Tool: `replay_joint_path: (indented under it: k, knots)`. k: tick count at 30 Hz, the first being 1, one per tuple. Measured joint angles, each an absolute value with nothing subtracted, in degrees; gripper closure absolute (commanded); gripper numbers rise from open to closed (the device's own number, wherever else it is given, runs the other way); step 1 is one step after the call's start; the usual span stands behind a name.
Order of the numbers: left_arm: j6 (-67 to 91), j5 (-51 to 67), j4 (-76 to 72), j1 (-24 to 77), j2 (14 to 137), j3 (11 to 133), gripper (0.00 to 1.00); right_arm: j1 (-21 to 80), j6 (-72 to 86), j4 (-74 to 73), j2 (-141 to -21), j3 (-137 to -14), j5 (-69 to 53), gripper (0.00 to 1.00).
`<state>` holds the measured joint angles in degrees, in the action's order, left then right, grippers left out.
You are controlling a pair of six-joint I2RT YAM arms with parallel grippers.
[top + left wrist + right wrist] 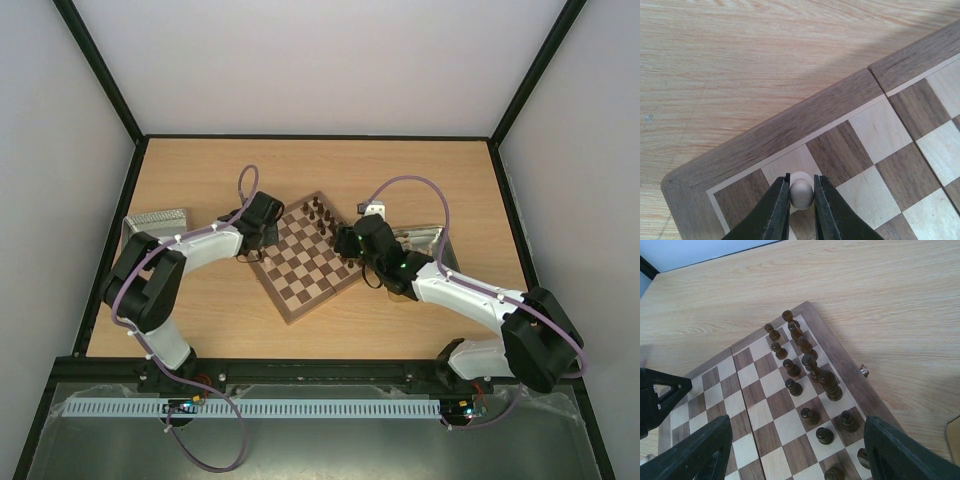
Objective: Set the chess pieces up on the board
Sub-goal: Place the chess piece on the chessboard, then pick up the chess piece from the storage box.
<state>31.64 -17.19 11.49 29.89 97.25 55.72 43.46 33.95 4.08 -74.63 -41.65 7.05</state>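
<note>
The board (305, 268) lies turned diagonally in the middle of the table. My left gripper (801, 194) is at the board's left corner, shut on a small cream pawn (801, 193) by its round head. The pawn stands on a light square in the edge row, beside the corner square of the board (840, 150). My right gripper (797, 440) hovers open over the opposite side of the board (765, 385), with nothing between its fingers. In the top view the left gripper (262, 236) and the right gripper (350, 243) flank the board.
Several dark brown chessmen (807, 375) stand in two rows along the board's far right edge, under and ahead of my right gripper. A metal tin (160, 218) sits at the table's left; another metal tray (428, 238) lies behind the right arm.
</note>
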Motion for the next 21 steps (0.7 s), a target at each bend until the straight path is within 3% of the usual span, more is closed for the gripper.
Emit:
replay_joint_path:
  k: [10, 15, 21]
  knots:
    - [31.03, -16.03, 12.62, 29.95, 96.33, 55.05, 0.49, 42.98, 34.61, 0.93, -74.00, -43.29, 8.27, 0.29]
    - [30.83, -15.64, 12.78, 29.95, 91.50, 55.05, 0.44, 39.86, 35.97, -2.96, -72.03, -46.28, 10.87, 0.30]
    - [30.92, -15.51, 12.49, 29.95, 84.18, 54.61, 0.42, 29.69, 40.38, -9.98, -71.68, -48.21, 13.96, 0.42]
